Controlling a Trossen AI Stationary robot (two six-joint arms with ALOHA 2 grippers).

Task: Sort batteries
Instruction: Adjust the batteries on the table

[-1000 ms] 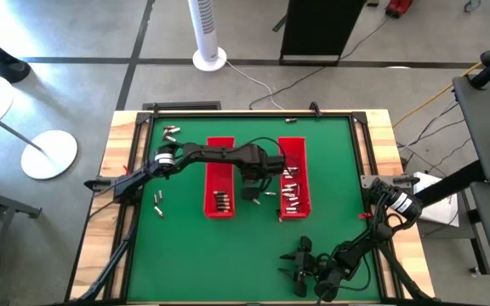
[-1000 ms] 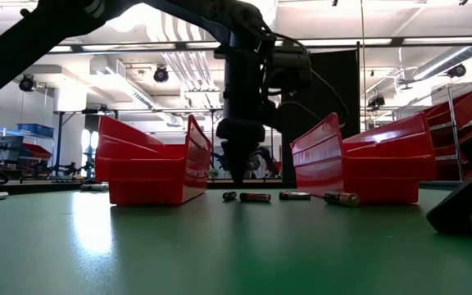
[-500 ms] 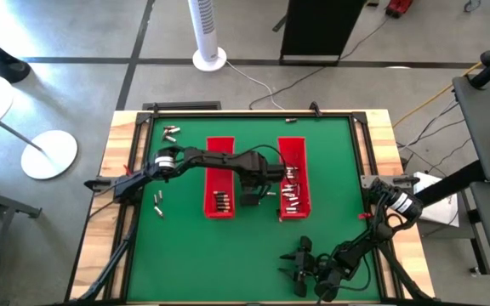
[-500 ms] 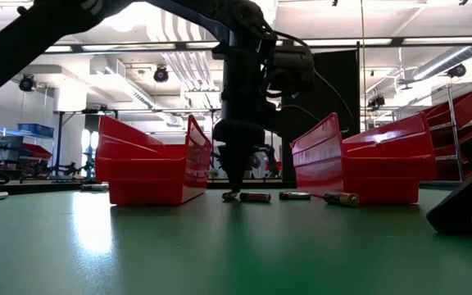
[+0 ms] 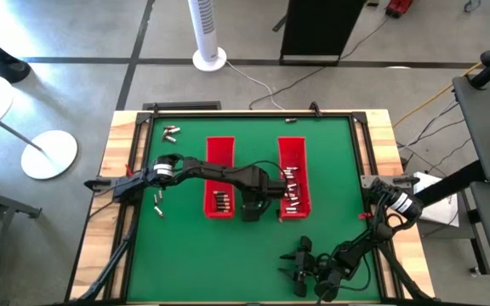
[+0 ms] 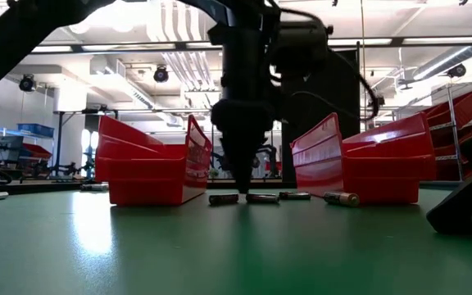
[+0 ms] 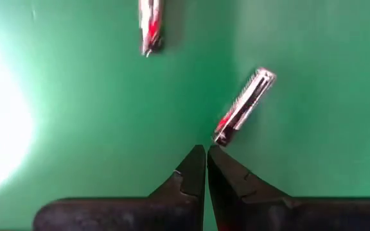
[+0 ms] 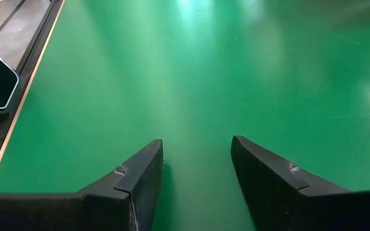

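On the green bench (image 5: 185, 238), the left claw (image 5: 252, 206) hung clenched and empty between two red trays (image 5: 219, 178) — tips down, just above the surface. A loose battery (image 7: 244, 107) lay just beyond the tips, its near end almost touching them and its long axis slanting away at an angle; another battery (image 7: 150, 27) lay farther off. The left arm was far nearer than the right claw (image 8: 196, 173), which rested released at the bench's near edge. No label or writing was legible.
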